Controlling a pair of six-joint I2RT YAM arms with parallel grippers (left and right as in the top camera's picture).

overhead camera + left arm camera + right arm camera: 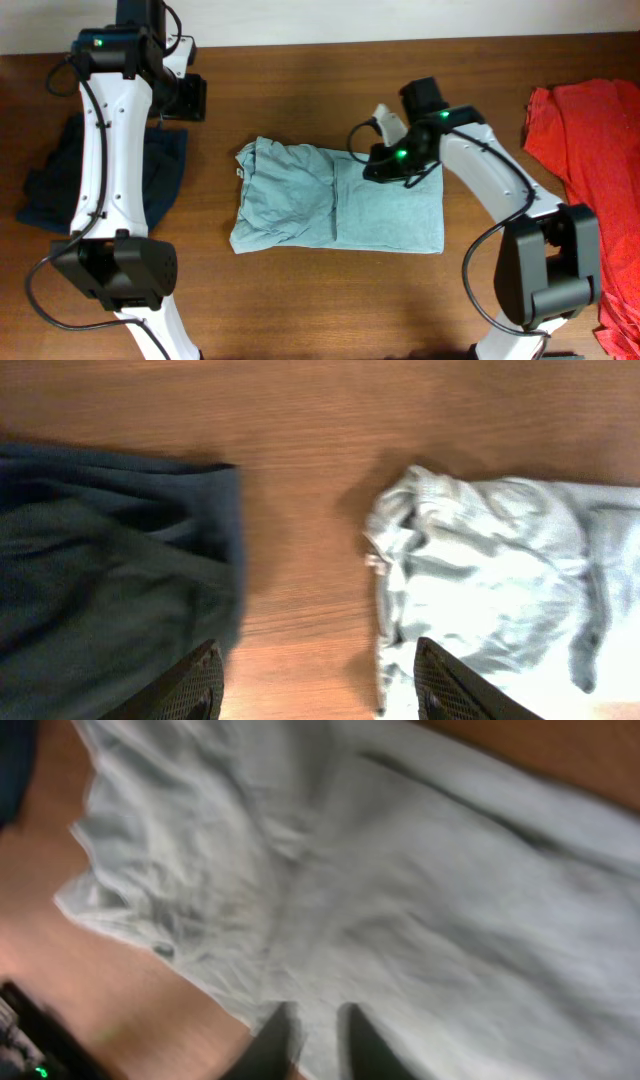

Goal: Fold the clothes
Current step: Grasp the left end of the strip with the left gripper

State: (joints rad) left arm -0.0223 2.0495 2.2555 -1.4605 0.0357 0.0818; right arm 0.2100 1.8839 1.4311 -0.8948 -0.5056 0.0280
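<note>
Right gripper is seen closest, low over the pale grey-blue T-shirt. Fingers are nearly together with a narrow gap, and the view is blurred, so whether fabric is pinched cannot be told.

T-shirt is laid mid-table and is already down to a rough rectangle. Its right half is flat, its left half is bunched, and the collar is at the far-left corner. This garment is judged about halfway: sides appear tucked in, while a final fold and smoothing of the left half are probably outstanding.

Left gripper is held with fingers wide apart and nothing between them, above bare table between the T-shirt and the dark navy garment.

Navy garment is heaped at the left edge, unfolded, partly hidden under the left arm. Orange-red shirt is spread loose at the right edge, well apart from the T-shirt, also unfolded. All three garments are judged not yet done.

Nothing is seen blocking the T-shirt; only the right arm reaches over its far side.
</note>
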